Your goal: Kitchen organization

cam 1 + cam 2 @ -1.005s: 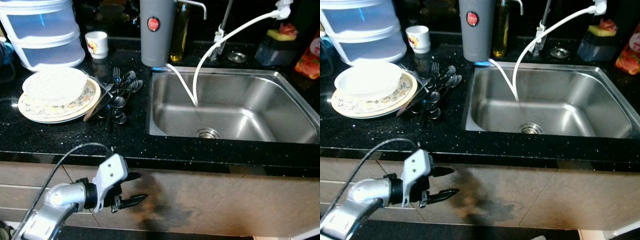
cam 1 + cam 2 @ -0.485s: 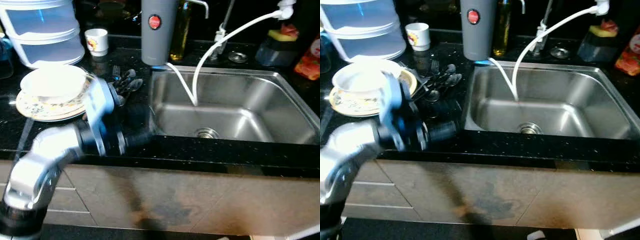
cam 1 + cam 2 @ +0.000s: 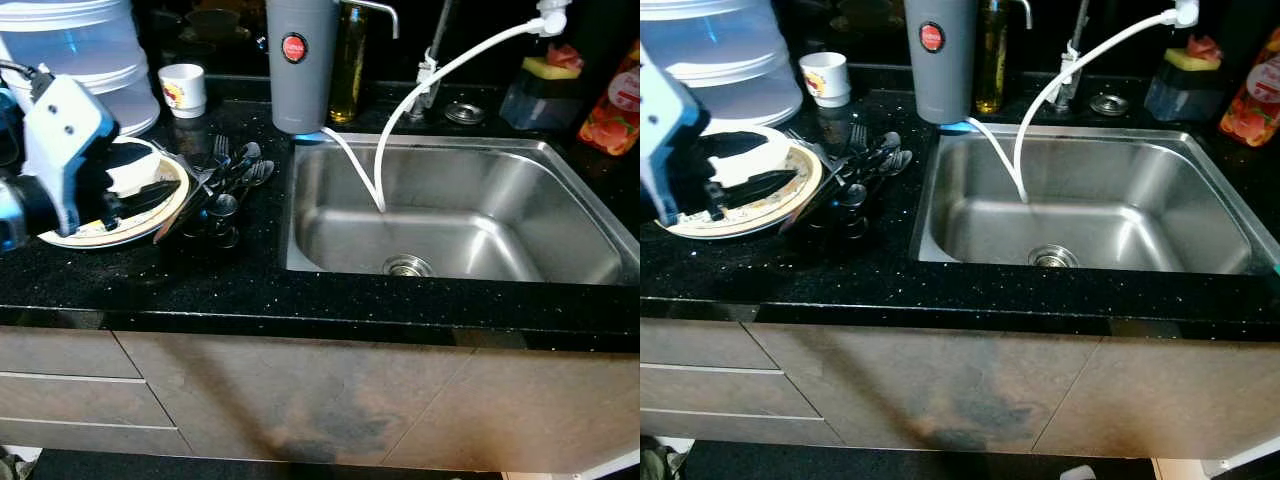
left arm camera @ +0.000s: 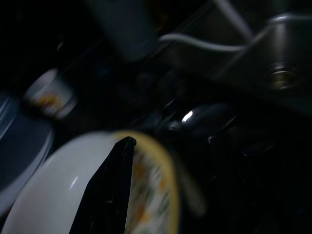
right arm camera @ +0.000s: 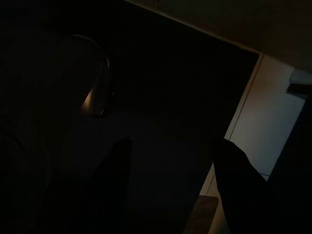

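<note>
Left eye view: one bowl (image 3: pixel 130 168) on one plate (image 3: pixel 150 212), left end effector (image 3: pixel 140 183) spread above.

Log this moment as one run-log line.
phase: reaching | left end effector: open, over white bowl on patterned plate | cutlery pile: beside plate | sink: hose inside | right arm: idle

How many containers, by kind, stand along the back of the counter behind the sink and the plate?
Small white cup: 1
Grey cylinder with red button: 1
Bottle of yellow oil: 1
Clear plastic tub: 2
Red packet: 1
Dark holder with sponge: 1
Total: 7
</note>
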